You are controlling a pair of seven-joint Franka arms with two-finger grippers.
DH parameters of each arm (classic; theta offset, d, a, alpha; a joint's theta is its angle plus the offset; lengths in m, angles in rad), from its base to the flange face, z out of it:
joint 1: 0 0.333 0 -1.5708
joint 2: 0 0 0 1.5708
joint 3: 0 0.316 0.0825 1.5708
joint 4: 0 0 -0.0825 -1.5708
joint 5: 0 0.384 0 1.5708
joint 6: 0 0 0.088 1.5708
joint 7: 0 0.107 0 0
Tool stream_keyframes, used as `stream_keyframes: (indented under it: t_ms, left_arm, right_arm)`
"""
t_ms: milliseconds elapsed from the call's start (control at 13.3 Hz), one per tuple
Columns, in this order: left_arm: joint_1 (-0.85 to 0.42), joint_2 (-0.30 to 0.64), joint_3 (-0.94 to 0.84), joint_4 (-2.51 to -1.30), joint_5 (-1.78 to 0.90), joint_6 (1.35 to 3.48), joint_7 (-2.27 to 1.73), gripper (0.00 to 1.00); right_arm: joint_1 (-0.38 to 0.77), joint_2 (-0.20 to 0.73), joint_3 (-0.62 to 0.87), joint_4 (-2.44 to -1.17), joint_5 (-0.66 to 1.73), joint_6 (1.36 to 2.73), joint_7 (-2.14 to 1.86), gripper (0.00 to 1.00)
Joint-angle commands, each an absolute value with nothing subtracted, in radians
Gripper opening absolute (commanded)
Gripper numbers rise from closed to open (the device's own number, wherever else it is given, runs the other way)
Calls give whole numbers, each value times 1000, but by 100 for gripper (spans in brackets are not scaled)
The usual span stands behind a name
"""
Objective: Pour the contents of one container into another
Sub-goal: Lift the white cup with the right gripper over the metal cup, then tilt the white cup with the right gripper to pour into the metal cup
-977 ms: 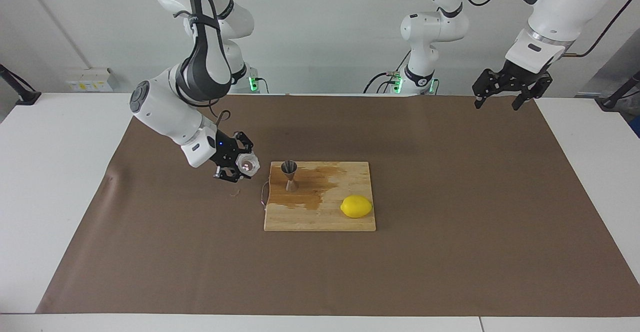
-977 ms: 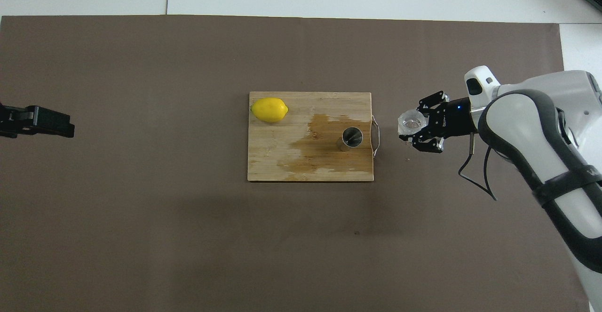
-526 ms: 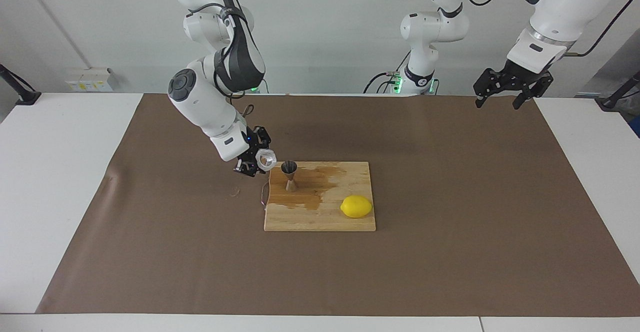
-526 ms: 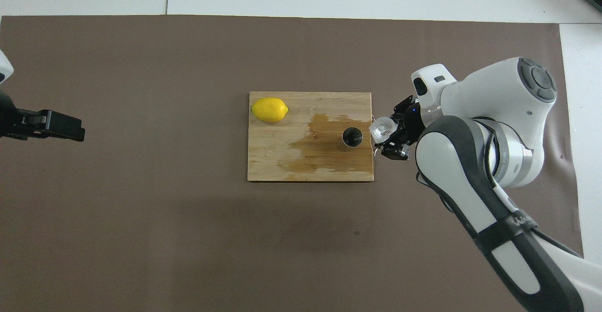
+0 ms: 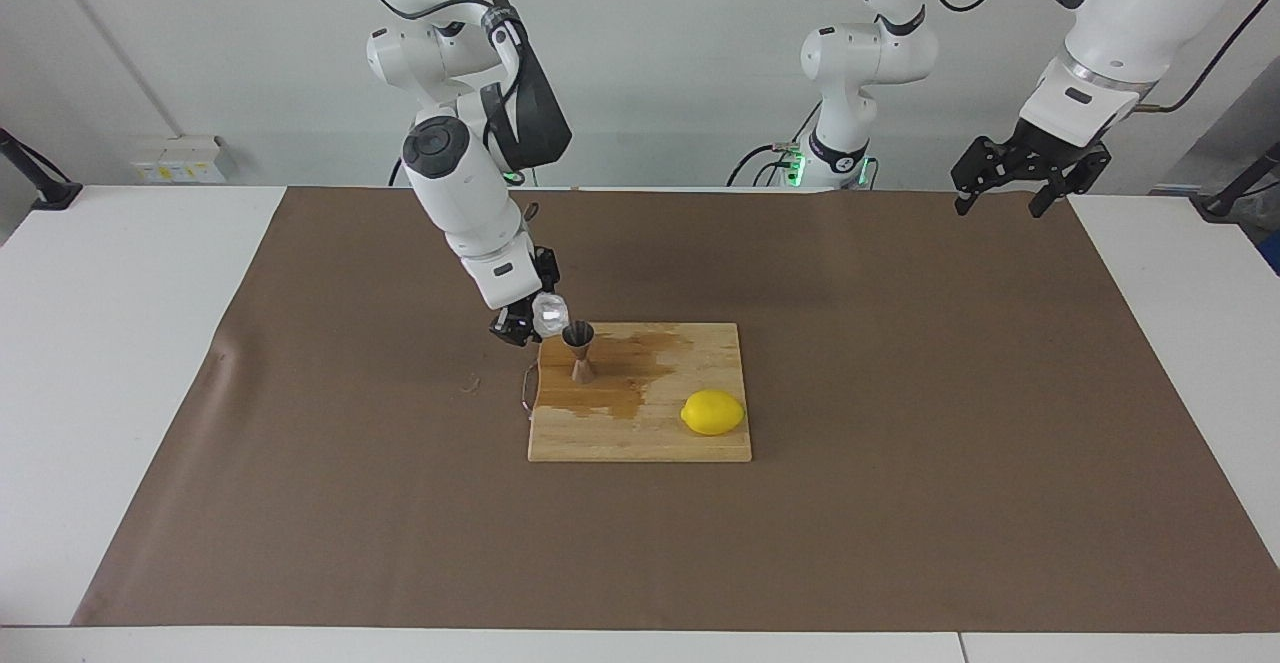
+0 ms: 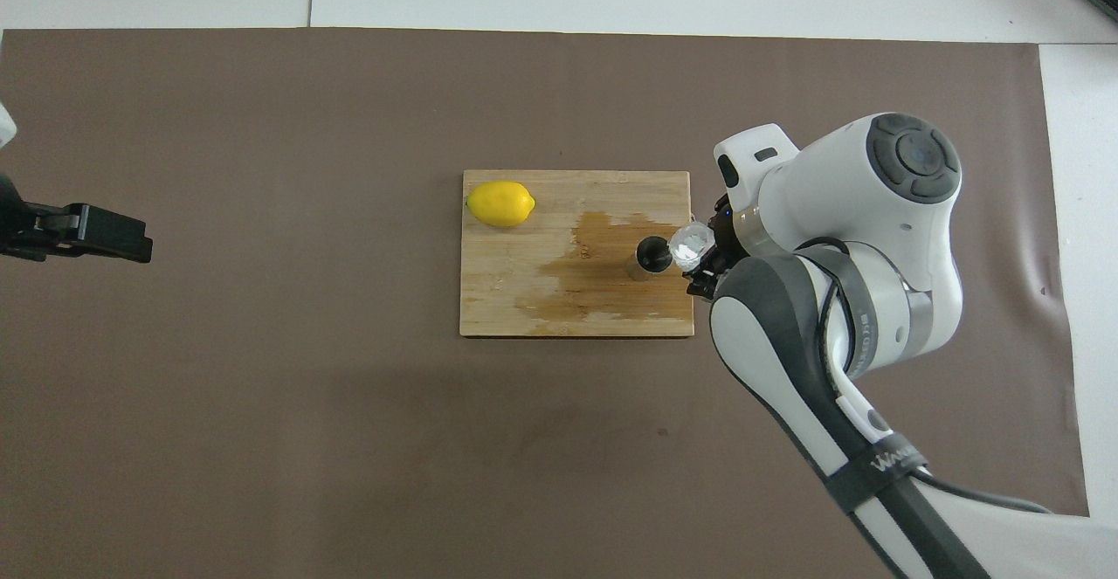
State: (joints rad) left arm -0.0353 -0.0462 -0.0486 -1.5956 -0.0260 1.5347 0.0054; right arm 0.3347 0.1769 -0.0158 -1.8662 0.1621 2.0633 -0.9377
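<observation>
1. Your right gripper (image 5: pixel 533 321) is holding the clear cup (image 5: pixel 549 314), with its jaws clamped on it.
2. The cup is tipping toward the metal jigger (image 5: pixel 578 350) and is hanging just beside its top rim.
3. The jigger is standing upright on the wooden board (image 5: pixel 640 433), at the end toward the right arm.
4. A dark wet patch (image 5: pixel 625 383) is spreading on the board around the jigger.
5. A yellow lemon (image 5: pixel 712 412) is sitting on the same board, well apart from the jigger, so it is not blocking the cup.
6. Your left gripper (image 5: pixel 1003 190) is waiting up over its own end of the counter (image 5: pixel 100 343), its jaws apart and holding nothing.
7. A brown mat (image 5: pixel 900 443) is covering the counter under the board.
</observation>
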Motion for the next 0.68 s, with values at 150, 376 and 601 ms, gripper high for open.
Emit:
stream_keyframes:
  t_ms: [150,376,601]
  left_arm:
    - [-60,-66,-43,-1608,-35,1526,15,100]
    - [-48,-66,-37,-1608,-35,1525,15,100]
    - [-48,-66,-35,-1608,-35,1519,17,100]
  right_arm:
    - [368,173,-12,-1838,49,2023,-847,33]
    - [383,173,-12,-1822,8,1991,-796,33]
    - [410,172,-12,-1818,-46,1957,-749,33]
